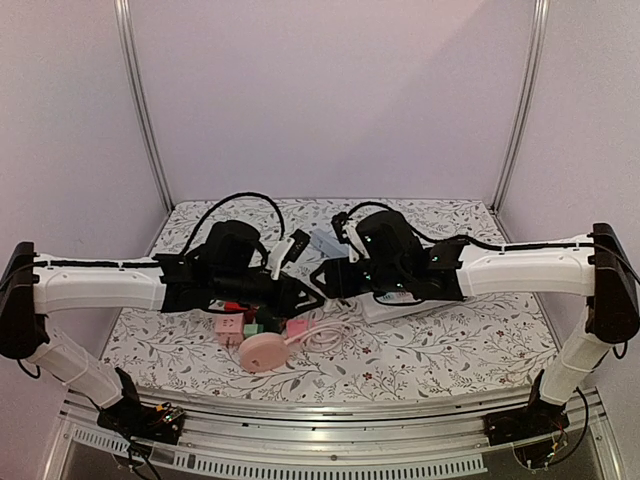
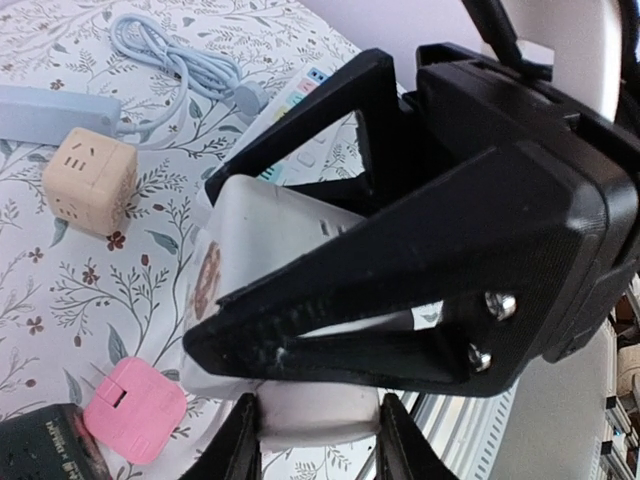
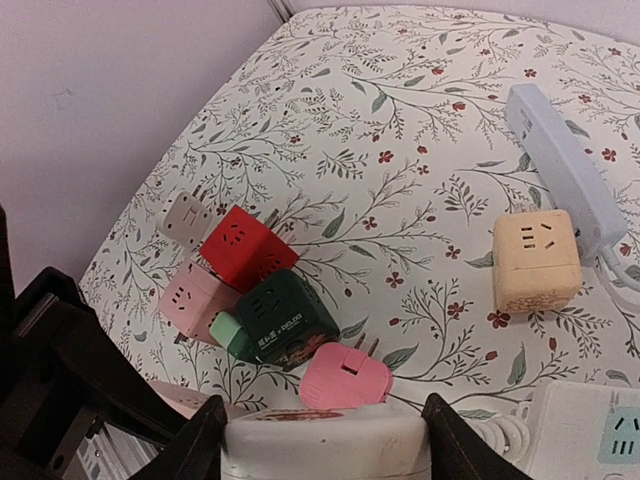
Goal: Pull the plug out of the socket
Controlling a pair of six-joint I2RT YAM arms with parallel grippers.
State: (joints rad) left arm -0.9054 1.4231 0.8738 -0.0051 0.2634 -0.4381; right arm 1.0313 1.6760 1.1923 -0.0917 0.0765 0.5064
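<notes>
Two robot arms meet over a floral-patterned table (image 1: pixel 450 350), both locked on one white assembly held above the clutter. The left gripper (image 2: pixel 205 270) is closed narrowly on a white rounded plug, while the right gripper (image 3: pixel 325 440), its jaws set wider, clamps the white plastic socket block butted against that plug. No prongs show, so the plug appears not yet drawn out. The likeliest trouble is a crooked pull: any tilt between the two grips could bind the pins, and the smooth casing could slide out of either pair of fingers. A sudden release could throw the arms apart or downward, onto the dark green cube socket (image 3: pixel 290 315), red cube socket (image 3: pixel 243 245) and pink flat adapter (image 3: pixel 345 378) lying just beneath, with the beige cube socket (image 3: pixel 535 260) and pale blue power strip (image 3: pixel 560 150) near. Room looks best along the line of the arms, each drawing back toward its own side, where the overhead view shows bare cloth and the pale booth walls (image 1: pixel 60 150) stand well apart; downward there is little.
</notes>
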